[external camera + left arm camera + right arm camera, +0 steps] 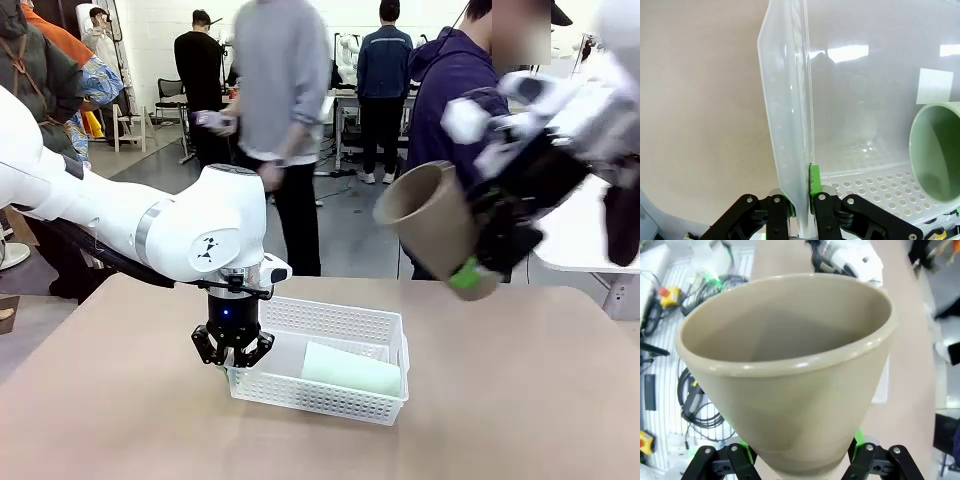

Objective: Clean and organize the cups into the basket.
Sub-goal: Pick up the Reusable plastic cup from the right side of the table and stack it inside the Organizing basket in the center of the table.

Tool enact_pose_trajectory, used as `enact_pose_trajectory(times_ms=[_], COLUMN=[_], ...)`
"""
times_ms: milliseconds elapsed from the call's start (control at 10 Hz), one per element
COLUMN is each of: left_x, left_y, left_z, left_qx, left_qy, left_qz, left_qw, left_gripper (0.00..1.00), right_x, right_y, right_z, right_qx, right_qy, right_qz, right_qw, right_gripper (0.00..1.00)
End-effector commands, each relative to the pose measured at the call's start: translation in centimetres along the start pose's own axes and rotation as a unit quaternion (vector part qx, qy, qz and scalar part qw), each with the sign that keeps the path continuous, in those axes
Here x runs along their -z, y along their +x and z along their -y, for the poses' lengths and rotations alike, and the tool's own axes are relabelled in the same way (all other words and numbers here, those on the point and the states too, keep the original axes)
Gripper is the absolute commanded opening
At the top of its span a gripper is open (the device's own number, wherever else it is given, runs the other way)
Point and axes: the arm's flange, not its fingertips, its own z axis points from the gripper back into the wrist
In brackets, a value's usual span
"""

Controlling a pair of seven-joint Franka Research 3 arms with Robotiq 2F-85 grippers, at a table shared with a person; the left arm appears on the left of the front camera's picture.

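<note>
In basket [338, 316]: mint cup [350, 368] lying | right end effector [470, 277]: tan cup [430, 215]

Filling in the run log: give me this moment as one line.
left gripper: shut on basket rim | right gripper: holding tan cup aloft | mint cup: lying in basket

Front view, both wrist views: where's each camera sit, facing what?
Front: robot's side of the table, facing across; left arm and right arm show, people beyond.
Left wrist: looks along left jaws pinching the basket rim; green cup inside.
Right wrist: looks along right jaws gripping the tan cup.
Shared: front and left wrist show basket, green cup.
</note>
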Motion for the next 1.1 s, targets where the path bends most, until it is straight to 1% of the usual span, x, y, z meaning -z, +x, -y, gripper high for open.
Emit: enact_pose_trajectory(times_ms=[0,200,300,500,600,800,1000], left_x=[-0.2,-0.2,-0.2,-0.2,-0.2,-0.2,-0.2], left_y=[0.0,0.0,0.0,0.0,0.0,0.0,0.0], left_z=[0.0,0.0,0.0,0.0,0.0,0.0,0.0], left_qx=[-0.001,-0.001,-0.001,-0.001,-0.001,-0.001,-0.001], left_qy=[-0.001,-0.001,-0.001,-0.001,-0.001,-0.001,-0.001], left_qz=[0.002,0.002,0.002,0.002,0.002,0.002,0.002], left_qw=[1.0,1.0,1.0,1.0,1.0,1.0,1.0], left_gripper=[0.0,0.0,0.0,0.0,0.0,0.0,0.0], right_x=[3.8,7.1,9.0,12.3,14.1,17.0,20.1], right_y=[1.3,3.4,3.7,3.9,3.9,3.7,3.2], right_z=[5.3,7.3,8.5,10.5,11.5,13.8,15.0], right_qx=[0.02,0.015,0.022,0.022,0.028,0.048,0.058], right_qy=[0.04,0.05,0.053,0.057,0.06,0.058,0.059], right_qz=[-0.076,-0.089,-0.107,-0.127,-0.143,-0.159,-0.172], right_qw=[0.996,0.995,0.993,0.99,0.988,0.984,0.982], right_gripper=[0.81,0.81,0.81,0.81,0.81,0.81,0.81])
